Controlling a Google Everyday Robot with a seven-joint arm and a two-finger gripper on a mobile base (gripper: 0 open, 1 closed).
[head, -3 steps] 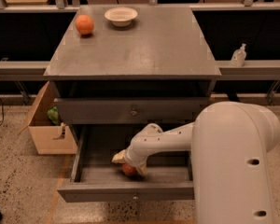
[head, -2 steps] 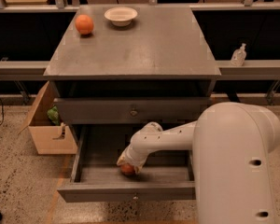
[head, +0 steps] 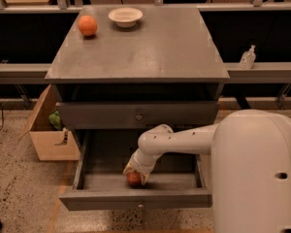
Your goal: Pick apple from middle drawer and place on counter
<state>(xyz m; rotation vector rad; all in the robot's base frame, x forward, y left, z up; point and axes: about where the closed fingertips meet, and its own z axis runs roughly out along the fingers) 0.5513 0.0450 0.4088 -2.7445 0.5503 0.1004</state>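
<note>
The middle drawer is pulled open below the counter. The red apple lies on the drawer floor near the front wall, a little left of centre. My gripper reaches down into the drawer from the right on its white arm. It sits directly over the apple and covers its top. Only the lower part of the apple shows.
An orange and a white bowl stand at the back left of the counter. A closed drawer front is above the open one. A cardboard box stands on the floor at the left. A small bottle stands on the right ledge.
My gripper has shifted slightly right and down onto the apple. The apple has stayed in place.
</note>
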